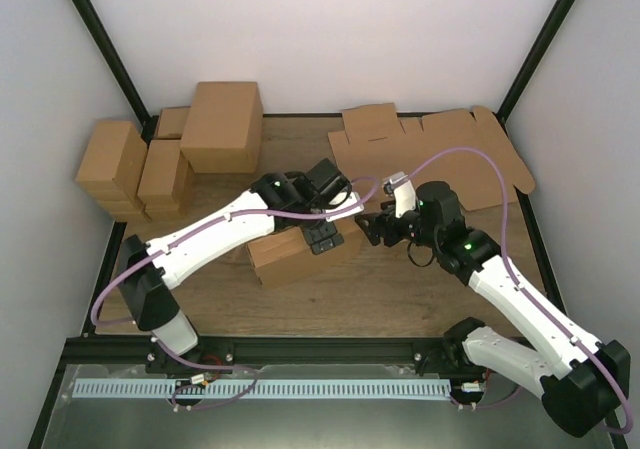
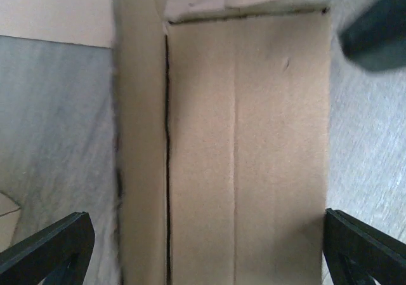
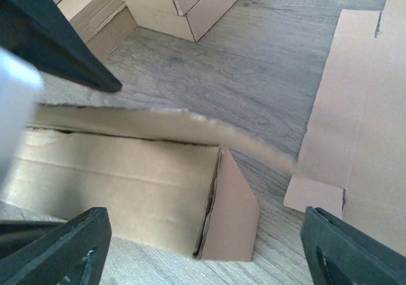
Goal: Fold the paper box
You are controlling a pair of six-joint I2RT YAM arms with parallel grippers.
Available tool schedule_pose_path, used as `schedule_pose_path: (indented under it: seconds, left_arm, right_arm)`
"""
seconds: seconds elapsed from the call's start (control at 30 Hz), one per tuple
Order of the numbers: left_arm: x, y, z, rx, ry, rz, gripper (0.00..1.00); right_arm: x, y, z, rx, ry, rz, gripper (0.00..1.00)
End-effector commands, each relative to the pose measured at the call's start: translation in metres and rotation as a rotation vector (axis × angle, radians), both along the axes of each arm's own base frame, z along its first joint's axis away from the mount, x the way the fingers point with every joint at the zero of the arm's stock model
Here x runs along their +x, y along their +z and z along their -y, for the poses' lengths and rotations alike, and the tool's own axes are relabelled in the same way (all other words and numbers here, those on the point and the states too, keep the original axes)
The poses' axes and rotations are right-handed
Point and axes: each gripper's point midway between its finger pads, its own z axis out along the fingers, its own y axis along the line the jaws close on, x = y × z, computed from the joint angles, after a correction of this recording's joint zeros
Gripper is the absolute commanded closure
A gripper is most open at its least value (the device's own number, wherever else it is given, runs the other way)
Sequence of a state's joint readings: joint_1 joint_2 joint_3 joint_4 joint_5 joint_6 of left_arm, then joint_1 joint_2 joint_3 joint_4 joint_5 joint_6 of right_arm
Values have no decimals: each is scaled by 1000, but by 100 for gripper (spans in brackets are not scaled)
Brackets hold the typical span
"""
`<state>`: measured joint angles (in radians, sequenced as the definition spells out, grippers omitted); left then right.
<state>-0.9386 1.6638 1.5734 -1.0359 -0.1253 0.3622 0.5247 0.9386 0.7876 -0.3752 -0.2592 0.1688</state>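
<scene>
Now: the table (image 1: 400,299) carries the paper box (image 1: 285,257) about midway, a part-closed long brown carton. Its long axis runs left to right as the arms see it, the right end tipped a little away from them. Behind the box to the right lie flat cardboard blanks (image 1: 440,154); behind it to the left, a stack of finished cartons (image 1: 165,159).

The left gripper (image 1: 322,231) hangs directly over the box's right-hand half. The right gripper (image 1: 370,227) sits just off the box's right end, beside it, not over it. Left is the nearer arm.

The left fingers (image 2: 57,244) stand wide apart, straddling the box across its width, neither visibly pressing a wall. The right fingers (image 3: 70,247) are likewise spread, nothing between them.

Right wrist view: a long side flap (image 3: 158,123) stands loose above the body, blurred. The end flap (image 3: 235,221) looks turned in.

Judgement: the next move turns on that long flap, parallel to the axis.
</scene>
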Motion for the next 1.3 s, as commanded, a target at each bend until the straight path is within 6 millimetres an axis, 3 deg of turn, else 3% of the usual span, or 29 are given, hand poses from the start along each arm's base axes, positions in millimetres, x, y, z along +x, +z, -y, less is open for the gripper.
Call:
schedule_pose_path:
  seconds: [0.0, 0.13, 0.27, 0.4, 0.6, 0.7, 0.97, 1.27]
  left_arm:
    - [7, 51, -5, -103, 90, 100, 0]
    - [4, 75, -17, -191, 213, 107, 0]
    - [-3, 100, -45, -319, 426, 112, 0]
    - [-21, 103, -80, -403, 598, 61, 0]
    - [-44, 104, -127, -470, 812, 25, 4]
    - [-56, 99, -140, -482, 877, -10, 14]
    - [-89, 67, -150, -439, 876, -159, 25]
    - [-94, 53, -162, -445, 930, -155, 38]
  right_arm:
    - [0, 23, 0, -20, 37, 82, 13]
    - [5, 36, 10, -83, 11, 171, 12]
    - [-6, 46, 0, -131, 158, 311, 23]
    - [-8, 53, -8, -187, 259, 364, 30]
    - [19, 42, -4, -343, 241, 333, 35]
    - [25, 40, -7, -386, 272, 334, 40]
    - [28, 32, -11, -445, 333, 346, 49]
    - [41, 29, -16, -455, 325, 340, 61]
